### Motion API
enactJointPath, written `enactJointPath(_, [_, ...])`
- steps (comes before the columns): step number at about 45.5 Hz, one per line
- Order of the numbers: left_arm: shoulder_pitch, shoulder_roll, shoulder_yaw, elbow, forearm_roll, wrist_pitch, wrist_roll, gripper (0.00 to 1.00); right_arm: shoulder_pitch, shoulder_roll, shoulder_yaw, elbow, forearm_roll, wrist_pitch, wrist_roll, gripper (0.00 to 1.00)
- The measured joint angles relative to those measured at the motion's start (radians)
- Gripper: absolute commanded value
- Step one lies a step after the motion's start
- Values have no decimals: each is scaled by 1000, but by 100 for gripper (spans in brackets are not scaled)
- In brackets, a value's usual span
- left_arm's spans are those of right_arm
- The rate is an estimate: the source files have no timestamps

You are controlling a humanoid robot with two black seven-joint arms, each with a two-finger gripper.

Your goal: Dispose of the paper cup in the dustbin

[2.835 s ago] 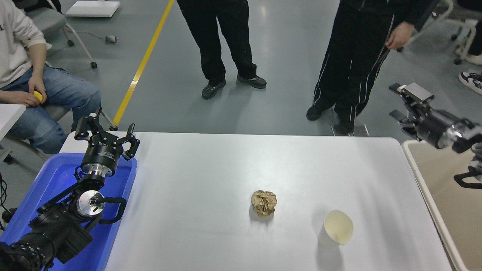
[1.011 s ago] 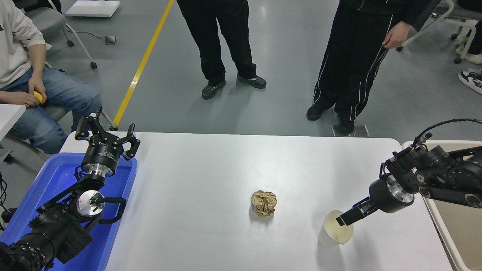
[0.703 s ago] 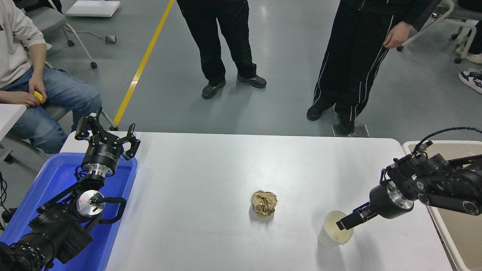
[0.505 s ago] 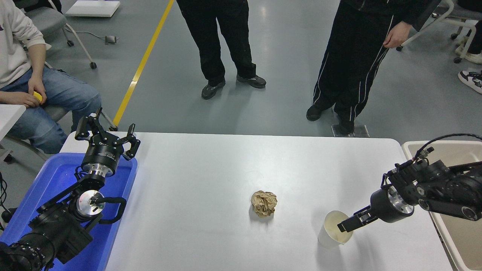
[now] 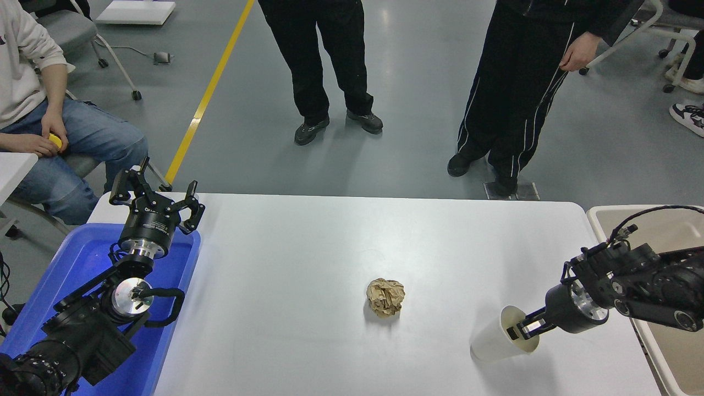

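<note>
The white paper cup (image 5: 494, 344) is at the table's front right, tipped over to the right with its mouth facing my right gripper. My right gripper (image 5: 522, 330) reaches in from the right and is shut on the cup's near rim, one finger inside the mouth. The beige dustbin (image 5: 597, 215) stands off the table's right edge, partly behind my right arm. My left gripper (image 5: 155, 197) is open and parked above the blue bin at the left.
A crumpled brown paper ball (image 5: 385, 297) lies mid-table, left of the cup. A bright blue bin (image 5: 82, 258) sits at the table's left end. Two people stand at the far side (image 5: 324, 60) (image 5: 517, 82), and one sits at the far left (image 5: 33, 110).
My right arm came down from above the dustbin to the cup, put a finger into its mouth and shut on the rim. The cup has tipped from upright toward the right.
</note>
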Motion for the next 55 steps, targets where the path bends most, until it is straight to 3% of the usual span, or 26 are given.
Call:
enactJointPath(24, [0,0,0,0,0,0,0,100,38,-37,62,16,27,0,22,0])
enactJointPath(55, [0,0,0,0,0,-1,0,100,210,-122,183,79,213,60,77,0])
